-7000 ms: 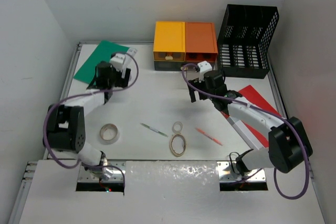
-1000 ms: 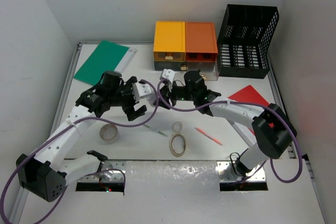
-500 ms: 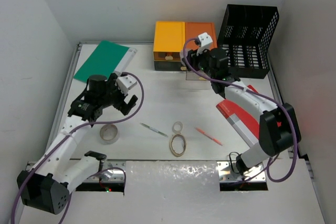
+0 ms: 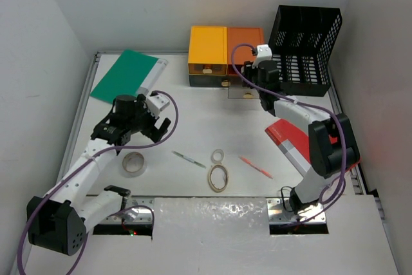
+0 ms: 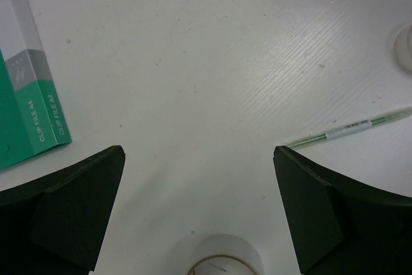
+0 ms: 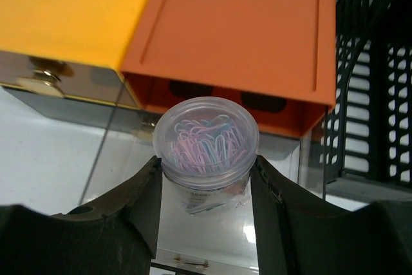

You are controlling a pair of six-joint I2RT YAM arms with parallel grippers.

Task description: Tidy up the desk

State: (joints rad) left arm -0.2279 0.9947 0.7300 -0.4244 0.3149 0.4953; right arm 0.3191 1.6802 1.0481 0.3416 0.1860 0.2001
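The white desk [image 4: 193, 114] holds loose items. My right gripper [image 6: 206, 181] is shut on a clear jar of pastel paper clips [image 6: 206, 140] and holds it over the open clear drawer [image 6: 129, 178] of the orange drawer box [image 6: 238, 24]. In the top view this gripper [image 4: 250, 87] is at the box front [image 4: 246, 48]. My left gripper [image 5: 199, 217] is open and empty above bare desk, with a tape roll [image 5: 222, 261] just below it and a green pen [image 5: 347, 128] to its right. In the top view the left gripper [image 4: 154, 132] is above the tape roll [image 4: 134, 163].
A yellow drawer box [image 4: 207, 48] stands left of the orange one and a black mesh basket [image 4: 302, 40] to its right. A green folder [image 4: 125, 75] lies far left, a red folder [image 4: 299, 136] right. The green pen [image 4: 188, 158], an orange pen [image 4: 255, 167] and rings [image 4: 218, 177] lie near the front.
My right arm swung from the desk's middle back to the orange box, carrying the jar over the open drawer. My left arm drew back left, above the tape roll.
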